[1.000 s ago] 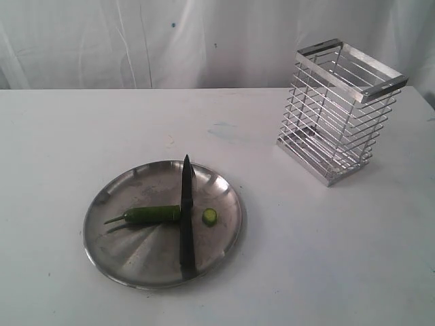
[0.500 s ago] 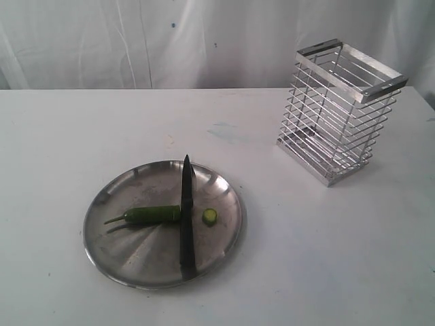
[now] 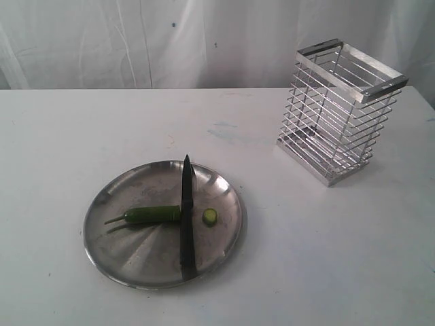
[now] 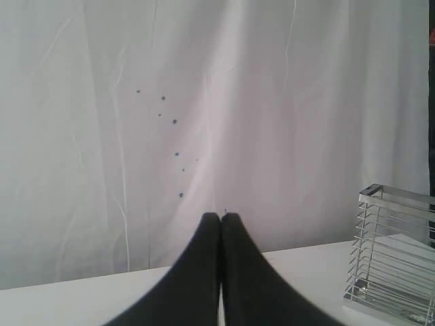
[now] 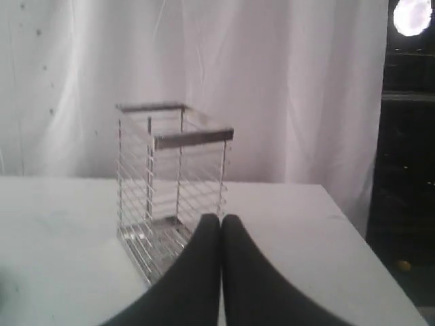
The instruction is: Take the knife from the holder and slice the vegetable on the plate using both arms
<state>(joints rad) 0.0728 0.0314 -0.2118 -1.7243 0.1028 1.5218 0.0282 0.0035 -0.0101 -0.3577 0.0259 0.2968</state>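
The steel plate (image 3: 122,255) lies at the front left of the table. On it the dark knife (image 3: 187,217) lies with its tip pointing away. The green chili (image 3: 151,214) lies to its left, cut end against the blade. A small cut slice (image 3: 211,216) rests to the knife's right. The wire holder (image 3: 340,112) stands empty at the back right, also in the left wrist view (image 4: 397,261) and the right wrist view (image 5: 170,187). Neither arm shows in the exterior view. My left gripper (image 4: 221,217) and right gripper (image 5: 221,219) are shut, holding nothing, away from the plate.
A white cloth backdrop (image 3: 170,41) hangs behind the white table (image 3: 326,258). The table's right edge (image 5: 367,251) borders a dark area with a bright light (image 5: 413,15).
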